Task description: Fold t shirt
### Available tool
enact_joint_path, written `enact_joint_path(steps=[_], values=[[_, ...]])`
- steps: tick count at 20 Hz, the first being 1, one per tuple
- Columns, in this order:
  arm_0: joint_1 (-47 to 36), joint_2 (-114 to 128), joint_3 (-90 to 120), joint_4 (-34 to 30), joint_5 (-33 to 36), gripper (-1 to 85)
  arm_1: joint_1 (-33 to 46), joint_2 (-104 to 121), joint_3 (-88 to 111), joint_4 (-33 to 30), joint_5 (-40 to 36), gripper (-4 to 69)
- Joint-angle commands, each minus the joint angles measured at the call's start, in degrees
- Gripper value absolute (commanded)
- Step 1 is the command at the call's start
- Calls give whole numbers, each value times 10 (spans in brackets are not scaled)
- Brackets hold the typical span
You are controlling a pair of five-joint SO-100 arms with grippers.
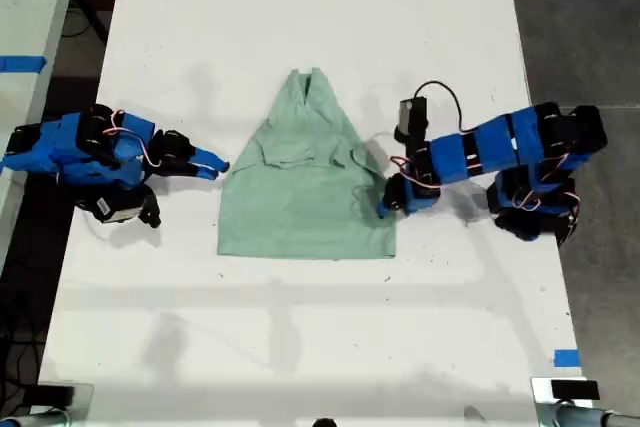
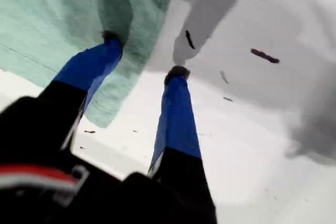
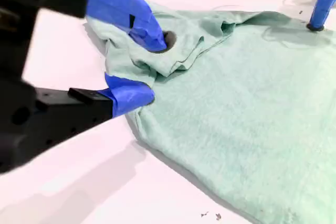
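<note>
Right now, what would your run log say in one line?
t shirt: sleeves folded in | my first hand: open, one fingertip on cloth edge | my second hand: closed on bunched fold

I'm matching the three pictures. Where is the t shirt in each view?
Exterior view: t shirt at centre, between both arms.
First wrist view: at my first pincer, one fingertip on its edge.
Second wrist view: fills most of the picture, bunched at my second pincer.
Shared landmark: white table.
</note>
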Motion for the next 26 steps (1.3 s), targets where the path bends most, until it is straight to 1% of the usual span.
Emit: enact_joint_path(steps=[1,2,3,4,5,6,7,9,12,13,15,16,18,23,25,26], values=[[5,4,1,-1,-4,124,-10,-6,16,-40,4,191],[5,4,1,-1,-4,124,-9,-10,36,-68,0,187],[5,4,1,-1,-4,124,-4,-11,66,-104,-7,135],[5,4,1,-1,-4,124,-1,-7,96,-136,-4,-6],[5,4,1,-1,-4,124,0,0,119,-171,-3,-10],[5,4,1,-1,-4,124,-2,3,118,-171,-2,-10],[5,4,1,-1,-4,124,-4,3,104,-157,0,-9],[5,4,1,-1,-4,124,-2,3,43,-93,-7,-9],[5,4,1,-1,-4,124,7,-13,-134,64,-34,-9],[5,4,1,-1,-4,124,10,-25,-198,99,-52,-9],[5,4,1,-1,-4,124,9,-73,-327,149,-85,-9],[5,4,1,-1,-4,124,6,-105,-385,156,-103,-9],[5,4,1,-1,-4,124,-3,-177,-482,144,-136,-9],[5,4,1,-1,-4,124,-1,-315,-541,12,-187,-9],[5,4,1,-1,-4,124,2,-355,-550,-16,-197,-9],[5,4,1,-1,-4,124,4,-374,-556,-19,-199,-9]])
